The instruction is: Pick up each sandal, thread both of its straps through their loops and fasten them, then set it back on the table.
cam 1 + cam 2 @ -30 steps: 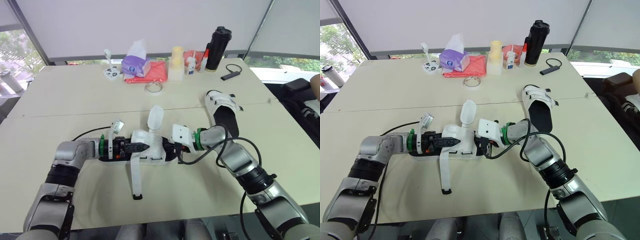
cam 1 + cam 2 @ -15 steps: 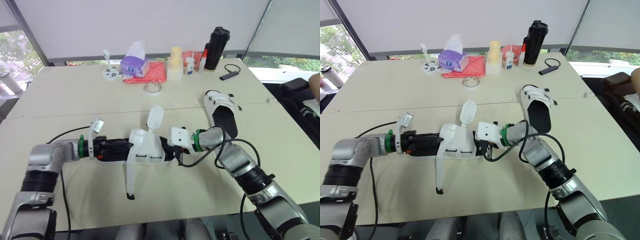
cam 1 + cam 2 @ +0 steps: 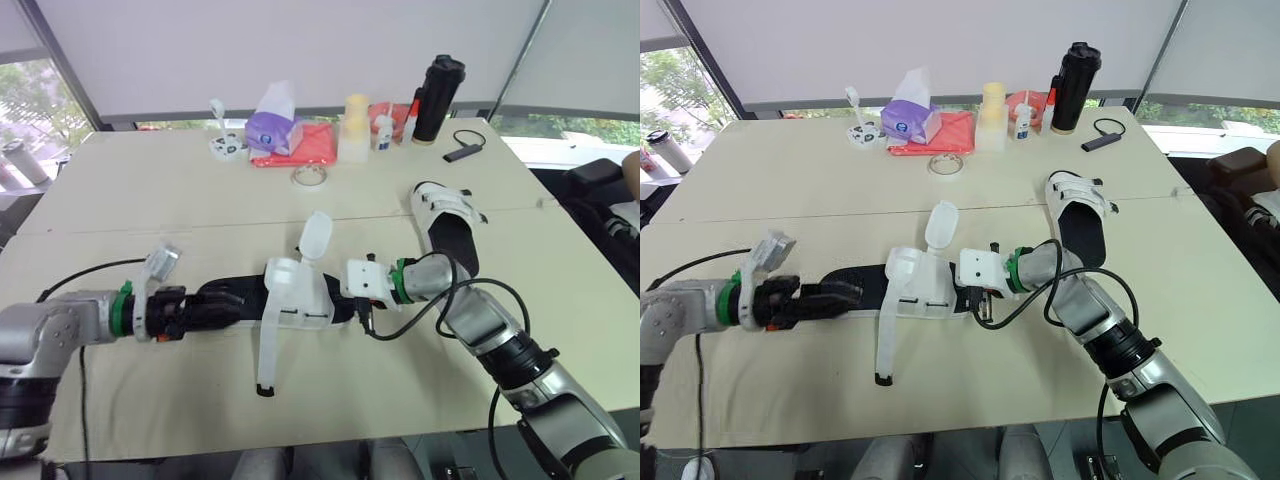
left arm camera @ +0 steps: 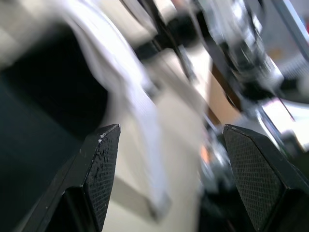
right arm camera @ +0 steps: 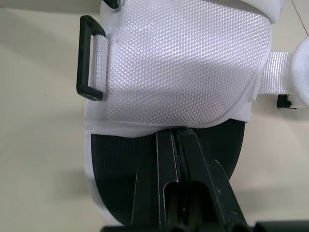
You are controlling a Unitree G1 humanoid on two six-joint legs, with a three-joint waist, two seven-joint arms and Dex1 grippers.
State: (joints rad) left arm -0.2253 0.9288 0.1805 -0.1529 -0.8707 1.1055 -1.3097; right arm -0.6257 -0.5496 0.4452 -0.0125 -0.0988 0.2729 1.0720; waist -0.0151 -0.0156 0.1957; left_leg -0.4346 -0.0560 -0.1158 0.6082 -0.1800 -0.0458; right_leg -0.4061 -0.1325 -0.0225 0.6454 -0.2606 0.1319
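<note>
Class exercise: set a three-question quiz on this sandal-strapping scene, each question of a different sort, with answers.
1. True or false: on the near sandal, the long strap is fastened.
2. Where does the second sandal lie? A) on the table B) on the red cloth C) in a person's hand
3. Fill in: the fingers of the left gripper are ___.

Key: 1 false, it hangs loose; 2 A; 3 open.
</note>
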